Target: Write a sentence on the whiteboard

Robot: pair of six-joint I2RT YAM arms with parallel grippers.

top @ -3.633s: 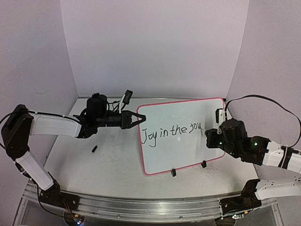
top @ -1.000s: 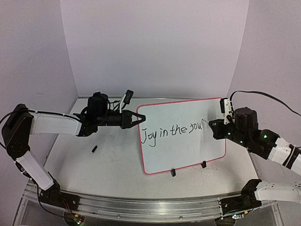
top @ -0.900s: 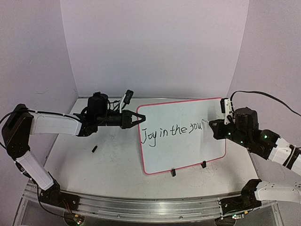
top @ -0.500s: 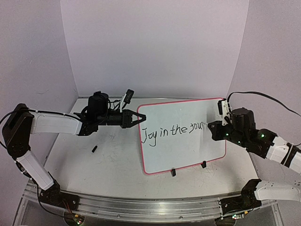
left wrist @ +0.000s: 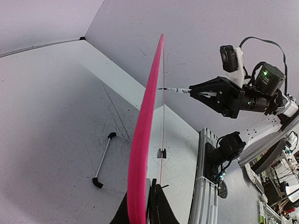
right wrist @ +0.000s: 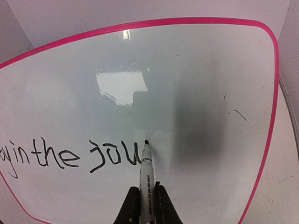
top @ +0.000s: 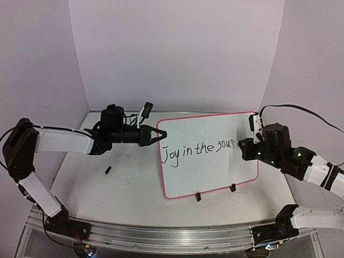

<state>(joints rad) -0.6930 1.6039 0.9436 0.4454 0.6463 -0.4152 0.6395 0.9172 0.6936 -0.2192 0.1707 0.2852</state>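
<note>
The whiteboard (top: 209,172), white with a pink rim, stands tilted up on the table and reads "Joy in the jou". My left gripper (top: 159,135) is shut on its left edge. In the left wrist view the pink rim (left wrist: 145,135) runs edge-on between my fingers (left wrist: 145,196). My right gripper (top: 243,146) is shut on a white marker (top: 234,142). In the right wrist view the marker (right wrist: 146,172) sticks out from the gripper (right wrist: 145,198). Its black tip is at the board (right wrist: 201,93), just right of the last letter.
Two black clips (top: 198,196) (top: 233,187) sit on the board's lower edge. A small black cap (top: 107,170) lies on the scribbled grey tabletop to the left. A grey rod with black ends (left wrist: 103,161) lies behind the board. Purple walls enclose the back and sides.
My right gripper, still holding the marker, has risen from lower on the board's right side to the end of the writing and edged slightly right. The left arm has not moved.
</note>
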